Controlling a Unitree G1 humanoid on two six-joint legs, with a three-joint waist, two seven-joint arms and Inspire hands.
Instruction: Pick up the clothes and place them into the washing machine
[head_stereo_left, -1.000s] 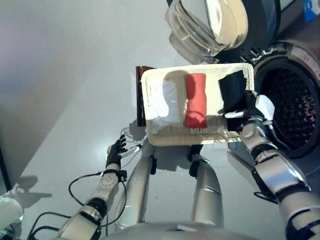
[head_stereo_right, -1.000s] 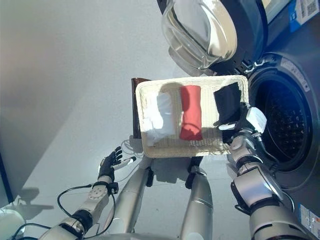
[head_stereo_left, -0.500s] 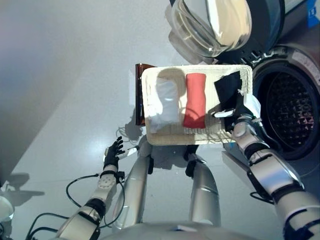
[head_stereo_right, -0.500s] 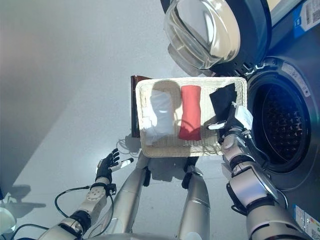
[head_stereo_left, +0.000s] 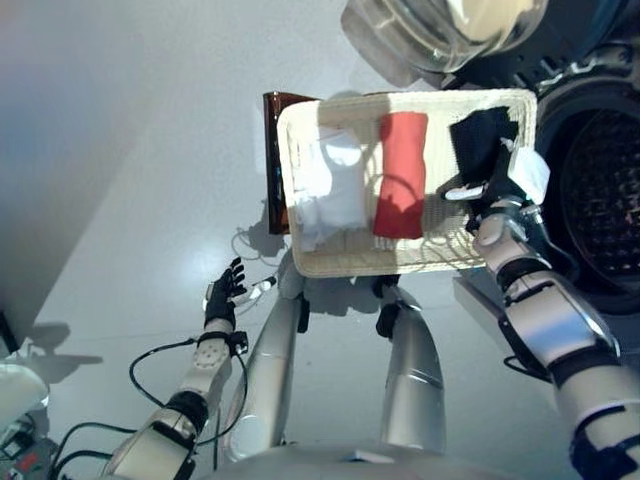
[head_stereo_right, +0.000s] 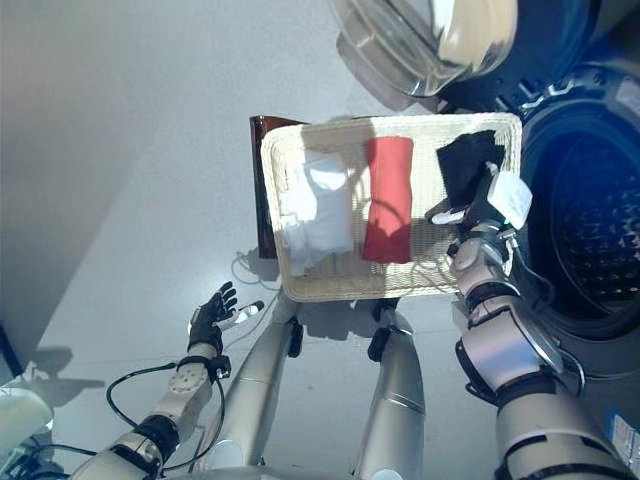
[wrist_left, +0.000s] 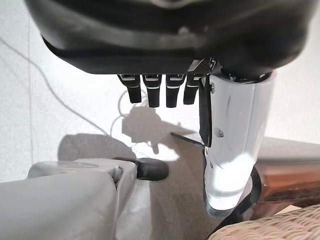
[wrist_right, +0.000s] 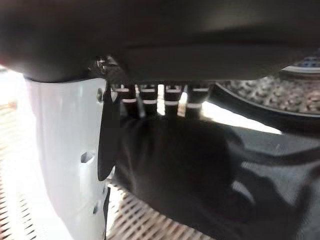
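Basket: a pale wicker basket (head_stereo_left: 300, 225) stands raised off the floor on a dark brown stand in front of the robot, just beside the washing machine (head_stereo_left: 600, 150); the stand shows at its far-left side, partly hidden by it.
Clothes: three pieces lie side by side in the basket: a white cloth (head_stereo_left: 330, 190) to the left, a rolled red cloth (head_stereo_left: 400, 175) in the middle, and a black cloth (head_stereo_left: 480, 145) at the right end, nearest the drum.
Right hand: the right hand (head_stereo_left: 490, 185) is in the basket's right end, on the black cloth. In its own wrist view the black cloth (wrist_right: 200, 175) bulges up against the fingers (wrist_right: 145, 97), which run down to it beside the white-covered thumb; they are spread and have not closed on the fabric.
Left hand: the left hand (head_stereo_right: 213, 310) hangs low at the robot's left, over the grey floor (head_stereo_left: 120, 200), well apart from the basket, fingers spread and relaxed, holding nothing.
Washing machine: the round glass door (head_stereo_left: 440, 25) stands swung open above the basket; the perforated drum (head_stereo_right: 595, 240) is dark inside.
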